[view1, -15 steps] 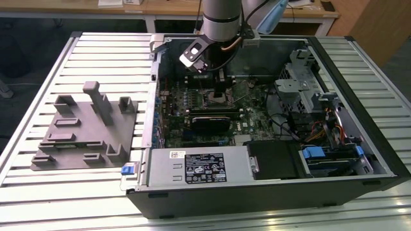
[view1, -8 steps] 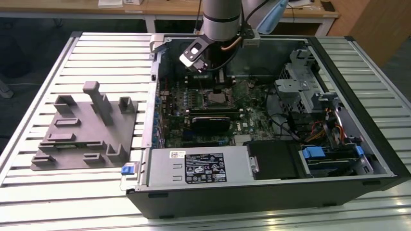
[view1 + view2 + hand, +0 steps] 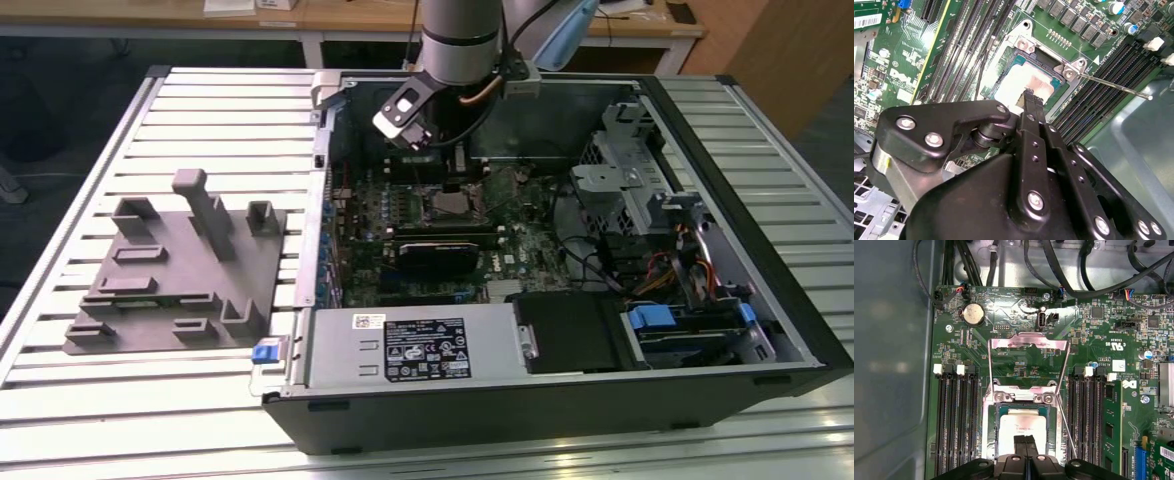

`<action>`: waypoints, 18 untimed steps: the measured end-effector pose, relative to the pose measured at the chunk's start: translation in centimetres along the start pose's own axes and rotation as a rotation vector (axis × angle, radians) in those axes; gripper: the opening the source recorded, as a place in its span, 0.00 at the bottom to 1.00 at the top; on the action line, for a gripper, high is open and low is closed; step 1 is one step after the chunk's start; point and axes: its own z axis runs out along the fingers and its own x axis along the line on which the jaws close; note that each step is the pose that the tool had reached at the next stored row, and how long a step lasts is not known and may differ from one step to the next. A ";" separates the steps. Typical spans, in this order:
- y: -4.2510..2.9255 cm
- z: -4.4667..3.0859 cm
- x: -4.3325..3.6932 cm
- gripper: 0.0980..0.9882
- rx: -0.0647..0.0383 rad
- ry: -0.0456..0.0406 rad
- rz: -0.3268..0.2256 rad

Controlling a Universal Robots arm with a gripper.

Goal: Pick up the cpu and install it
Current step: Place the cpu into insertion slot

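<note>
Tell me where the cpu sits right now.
In both wrist views the cpu lies in the open motherboard socket, between the memory slot banks, close beneath the tool.

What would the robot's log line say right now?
end effector: shut, tips over cpu | cpu: lying in socket | socket cover: raised open

The arm (image 3: 461,35) hangs near-vertical, its gripper (image 3: 1024,440) pointing down, fingers pressed together

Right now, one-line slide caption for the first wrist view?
Shut gripper over the cpu lying in the socket, load plate flipped open.
</note>
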 end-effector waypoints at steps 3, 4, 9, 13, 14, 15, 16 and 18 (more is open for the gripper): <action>0.00 -0.02 0.00 0.01 0.000 0.0000 0.000; 0.00 -0.07 -0.01 0.01 0.000 -0.0005 0.000; 0.02 -0.29 0.00 0.01 0.000 0.0000 0.000; 0.02 -0.48 -0.01 0.01 0.000 0.0000 0.000; 0.03 -0.55 -0.01 0.01 0.000 -0.0001 0.000; 0.03 -0.62 -0.01 0.01 0.000 -0.0001 0.000; 0.04 -0.68 -0.01 0.01 0.000 -0.0001 0.000; 0.04 -0.81 -0.01 0.01 0.000 -0.0001 0.000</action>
